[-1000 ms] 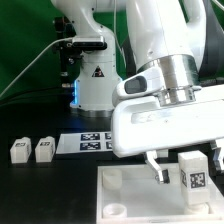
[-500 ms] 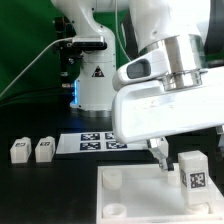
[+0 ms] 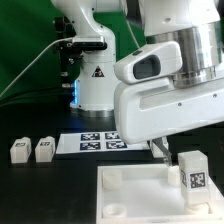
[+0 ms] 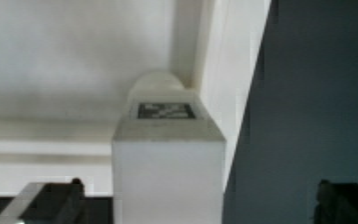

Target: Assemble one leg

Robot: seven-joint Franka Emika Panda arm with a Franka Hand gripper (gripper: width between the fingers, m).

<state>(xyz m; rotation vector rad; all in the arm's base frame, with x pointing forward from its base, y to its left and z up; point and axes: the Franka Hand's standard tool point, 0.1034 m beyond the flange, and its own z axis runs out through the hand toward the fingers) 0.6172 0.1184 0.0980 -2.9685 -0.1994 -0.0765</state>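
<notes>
One leg point(image 3: 192, 172), a white block with a tag on its face, stands upright on the large white plate point(image 3: 140, 190) near the plate's front corner on the exterior view's right. My gripper point(image 3: 186, 151) is open just above it, with one finger point(image 3: 160, 150) showing beside the leg and not touching it. In the wrist view the leg point(image 4: 167, 150) lies between my widely spread fingertips point(image 4: 51, 196), with clear gaps on both sides. My gripper point(image 4: 197, 198) holds nothing.
Two more legs point(image 3: 20, 150) point(image 3: 44, 149) lie on the black table at the exterior view's left. The marker board point(image 3: 95, 141) lies behind the plate. The plate has round sockets point(image 3: 113, 178) on its left side. The arm's base point(image 3: 98, 80) stands at the back.
My gripper has risen from beside the leg to just above it. The leg stays standing on the plate.
</notes>
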